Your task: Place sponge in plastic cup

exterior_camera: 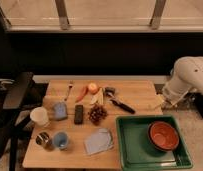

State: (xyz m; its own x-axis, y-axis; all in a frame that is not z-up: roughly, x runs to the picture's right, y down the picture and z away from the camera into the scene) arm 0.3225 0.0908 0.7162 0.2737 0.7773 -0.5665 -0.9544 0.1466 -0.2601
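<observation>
Sponge not yet picked up
The gripper (164, 101) hung by the bench's (137, 92) right edge, open; next it needed to reach the sponge (60, 111) above the plastic cup (60, 140)

The white arm (191, 75) runs off the right edge, so whatever it's mounted on is out of view. The gripper (163, 101) hangs well above the right end of the table (137, 92), and honestly its shape is hard to make out. The dark furniture (12, 100) on the left gets chopped by that edge too, and the window frame (62, 14) by the top. The thin utensil (69, 90) at the back could be a fork, can't tell. No clue what the dark clump (97, 114) mid-table is either. The red bowl (163, 136) hides part of the green tray (127, 150) floor, and the inside of the plastic cup (61, 140) is too shadowy to read.
</observation>
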